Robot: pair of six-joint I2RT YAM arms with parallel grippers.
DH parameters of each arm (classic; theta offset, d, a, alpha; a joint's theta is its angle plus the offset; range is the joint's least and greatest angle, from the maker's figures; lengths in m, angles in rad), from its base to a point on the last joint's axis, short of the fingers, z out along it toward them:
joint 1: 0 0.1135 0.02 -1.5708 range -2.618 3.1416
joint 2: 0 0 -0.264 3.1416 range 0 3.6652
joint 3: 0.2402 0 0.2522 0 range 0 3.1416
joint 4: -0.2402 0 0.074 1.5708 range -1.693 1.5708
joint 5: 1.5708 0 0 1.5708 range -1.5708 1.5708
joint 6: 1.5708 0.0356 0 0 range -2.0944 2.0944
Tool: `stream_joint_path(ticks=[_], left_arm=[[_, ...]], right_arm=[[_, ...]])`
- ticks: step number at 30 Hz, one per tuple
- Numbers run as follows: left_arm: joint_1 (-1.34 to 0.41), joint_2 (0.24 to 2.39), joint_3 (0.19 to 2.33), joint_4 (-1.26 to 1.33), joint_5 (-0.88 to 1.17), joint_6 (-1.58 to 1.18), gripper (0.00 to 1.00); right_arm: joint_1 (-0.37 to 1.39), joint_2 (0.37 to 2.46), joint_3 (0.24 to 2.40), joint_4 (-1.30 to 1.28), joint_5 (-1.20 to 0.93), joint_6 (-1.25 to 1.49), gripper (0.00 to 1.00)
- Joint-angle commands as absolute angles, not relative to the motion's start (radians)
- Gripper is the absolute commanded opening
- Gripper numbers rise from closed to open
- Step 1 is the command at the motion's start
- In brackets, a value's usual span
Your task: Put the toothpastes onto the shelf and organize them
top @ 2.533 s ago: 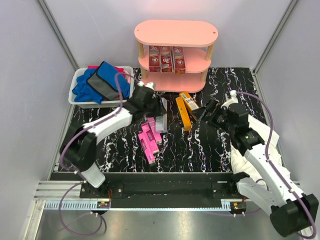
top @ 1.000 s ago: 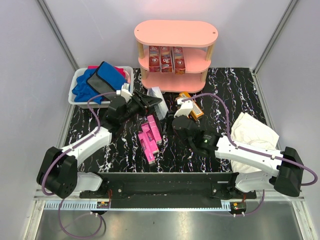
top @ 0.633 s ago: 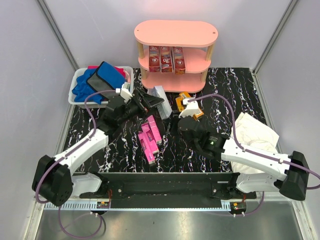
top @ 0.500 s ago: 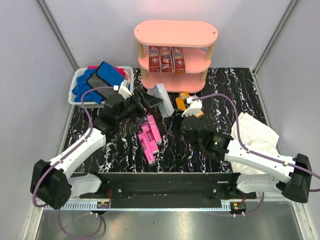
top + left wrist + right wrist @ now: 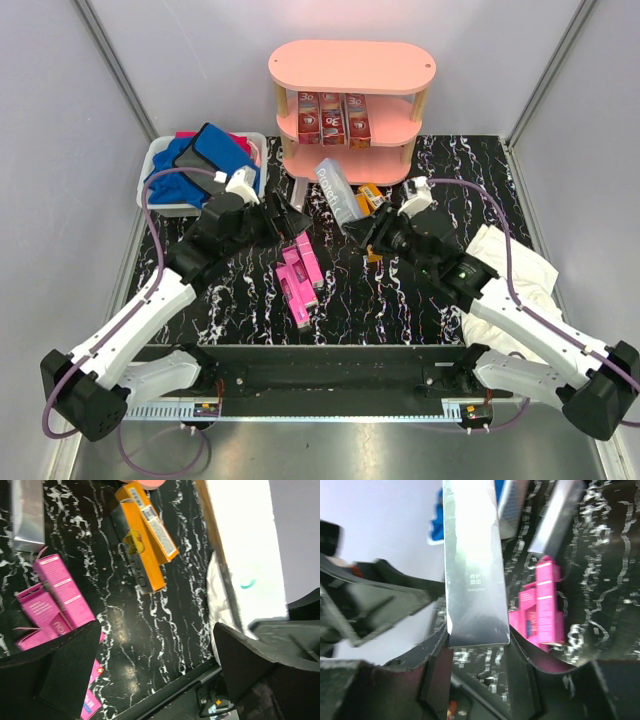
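The right hand [image 5: 366, 224] clamps a silver toothpaste box [image 5: 337, 190] at six o'clock of the shelf [image 5: 350, 65]; the left hand [image 5: 283, 215] stands wide, empty.

red boxes [image 5: 333, 118] on shelf [image 5: 350, 67]: "3D" | silver box [image 5: 472, 555]: small Chinese characters, "修护固齿"

Left gripper [image 5: 157, 630] wide open; long orange cardboard boxes [image 5: 148, 527] lie ahead, bright pink cardboard boxes [image 5: 60, 585] beside one finger.

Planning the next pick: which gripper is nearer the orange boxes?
Right. The right gripper, gripping a silver box, is beside the orange boxes; the open left gripper is farther left.
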State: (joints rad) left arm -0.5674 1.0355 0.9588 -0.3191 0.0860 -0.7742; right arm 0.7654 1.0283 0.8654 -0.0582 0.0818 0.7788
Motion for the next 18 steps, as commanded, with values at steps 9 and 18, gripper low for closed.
stream_joint_path(ticks=[9, 18], left_arm=[[-0.583, 0.968, 0.888, -0.357, 0.018, -0.666, 0.99], [-0.583, 0.962, 0.854, -0.360, 0.006, -0.632, 0.99]], right_arm=[[0.516, 1.060, 0.853, 0.235, -0.385, 0.954, 0.15], [0.318, 1.256, 1.015, 0.251, -0.566, 1.008, 0.13]])
